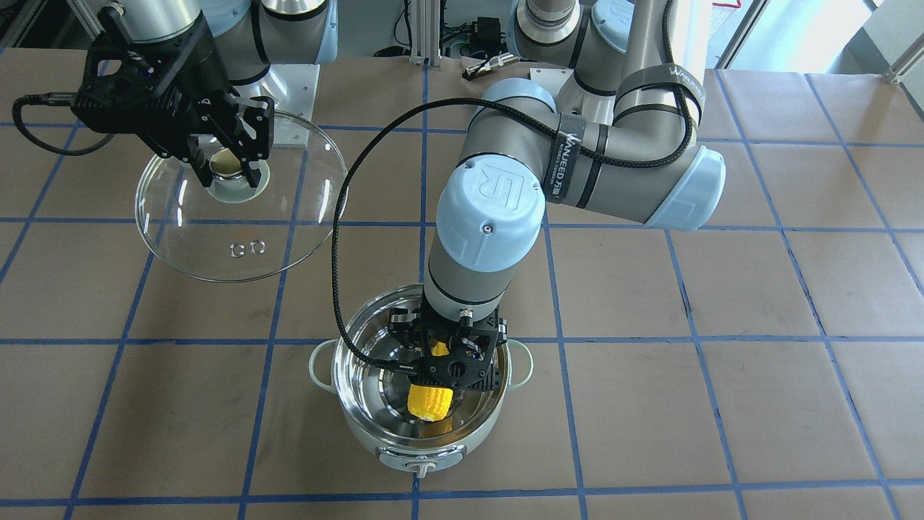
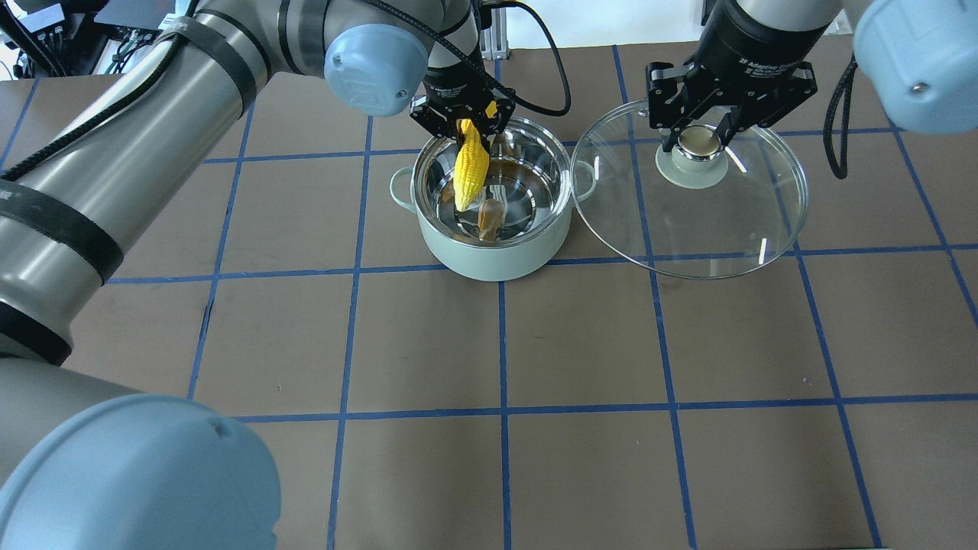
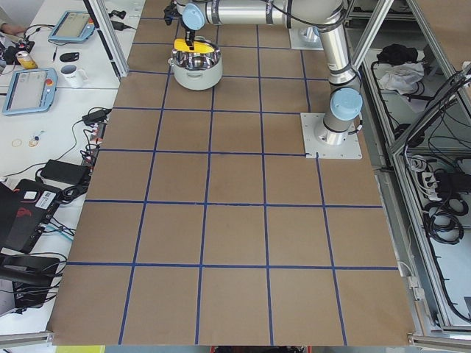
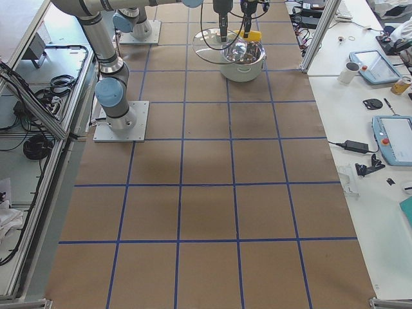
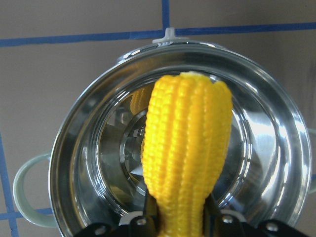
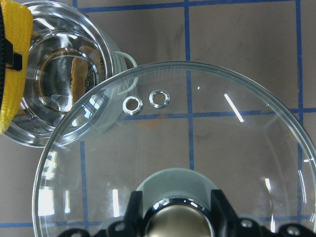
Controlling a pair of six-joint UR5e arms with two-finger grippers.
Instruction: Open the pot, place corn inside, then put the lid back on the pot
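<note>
Corn (image 2: 471, 164) in left claw (image 2: 467, 131), lid (image 2: 688, 225) in right claw (image 2: 697, 142), WANJEED strap (image 1: 677, 74)

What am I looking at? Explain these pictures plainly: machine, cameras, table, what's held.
Two grey robot arms work at a brown table with blue grid lines. Four pictures come from fixed cameras: across the table, behind the robot, and at each table end; two come from wrist cameras. A round mint-grey cooking pot with shiny steel inside stands open. The left hand grips a yellow toy corn cob, roughly level over the pot. The right hand holds a round clear glass lid by its tan knob, beside the pot.
</note>
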